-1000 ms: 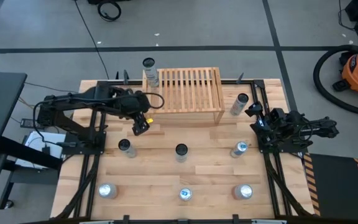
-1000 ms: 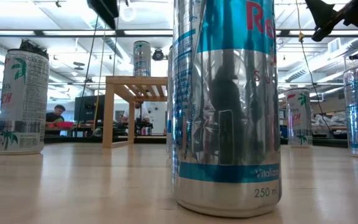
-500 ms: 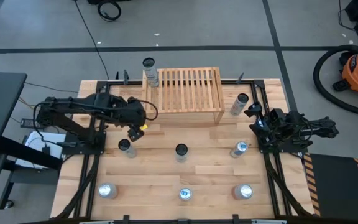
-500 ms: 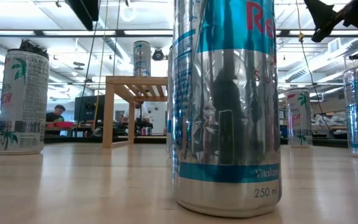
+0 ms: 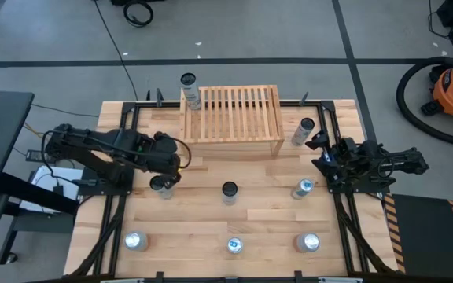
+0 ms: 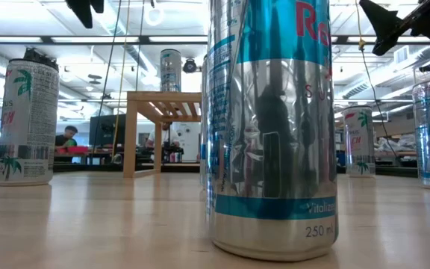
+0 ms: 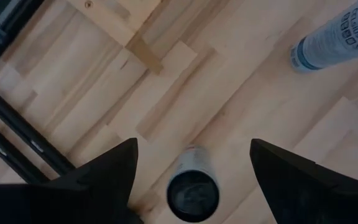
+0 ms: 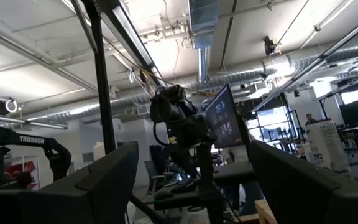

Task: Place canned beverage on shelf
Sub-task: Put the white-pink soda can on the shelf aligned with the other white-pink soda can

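The light wooden slatted shelf (image 5: pixel 233 114) stands at the table's far middle, with one can (image 5: pixel 190 90) upright on its far left corner; both show in the low view, shelf (image 6: pixel 163 112) and can (image 6: pixel 170 69). My left gripper (image 5: pixel 167 168) is open and points down just above a dark-topped can (image 5: pixel 158 184) standing on the table at the left middle. In the left wrist view its gripper (image 7: pixel 191 177) has one finger on either side of this can (image 7: pixel 192 194), without touching it. My right gripper (image 5: pixel 319 146) is open and empty at the right edge.
Several more cans stand on the table: one in the middle (image 5: pixel 229 191), two at the right (image 5: pixel 303 130) (image 5: pixel 303 188), three along the near edge (image 5: pixel 135 240) (image 5: pixel 234 245) (image 5: pixel 308 242). Bare wood lies between the shelf's front and the middle row.
My left gripper has gone from beside the shelf's front left leg toward the table's near and left edges and now stands over the dark-topped can at the left middle. The cans and the shelf have stayed where they were.
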Tool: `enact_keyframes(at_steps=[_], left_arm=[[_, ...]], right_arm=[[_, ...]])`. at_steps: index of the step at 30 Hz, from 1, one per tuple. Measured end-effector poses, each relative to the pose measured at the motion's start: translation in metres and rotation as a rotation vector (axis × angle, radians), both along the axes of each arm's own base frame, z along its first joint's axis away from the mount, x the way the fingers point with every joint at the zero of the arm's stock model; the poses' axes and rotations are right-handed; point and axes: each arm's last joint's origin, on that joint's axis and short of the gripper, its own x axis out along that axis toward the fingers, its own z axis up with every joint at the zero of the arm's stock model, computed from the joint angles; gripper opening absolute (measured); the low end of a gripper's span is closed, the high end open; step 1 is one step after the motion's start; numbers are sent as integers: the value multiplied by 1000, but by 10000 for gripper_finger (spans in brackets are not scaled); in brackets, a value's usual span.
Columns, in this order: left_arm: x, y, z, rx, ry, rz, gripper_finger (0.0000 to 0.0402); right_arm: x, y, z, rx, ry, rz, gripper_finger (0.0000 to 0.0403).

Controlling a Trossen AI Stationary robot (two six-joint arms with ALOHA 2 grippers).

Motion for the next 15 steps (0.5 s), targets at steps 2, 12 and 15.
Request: enact_keyframes(at_steps=[2, 12, 15], left_arm=[[0, -2, -9, -1, 24, 31, 311], [-5, -5, -39, 10, 128, 66, 311], [-5, -5, -39, 11, 127, 66, 311]], right_arm=[[0, 0, -1, 8, 7, 5, 318], [1, 0, -1, 14, 11, 9, 318], [1, 0, -1, 13, 17, 9, 318]])
